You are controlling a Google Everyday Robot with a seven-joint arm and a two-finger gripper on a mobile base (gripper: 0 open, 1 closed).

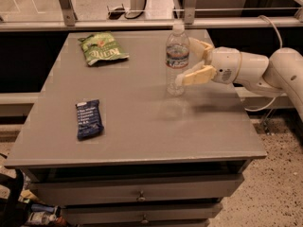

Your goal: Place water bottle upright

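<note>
The water bottle [177,60], clear and ribbed with a white cap and a label band near its shoulder, stands upright on the grey table [142,126], right of the middle toward the back. My gripper [189,60] reaches in from the right at the bottle's side. It is open: one tan finger [200,46] is behind the bottle's shoulder, and the other [195,75] is in front near its lower half. The fingertips are close to the bottle but do not squeeze it.
A green snack bag [102,48] lies at the back left of the table. A dark blue wrapped bar [88,118] lies at the front left. A railing runs behind the table. Drawers sit under the tabletop. My white arm [265,70] extends past the table's right edge.
</note>
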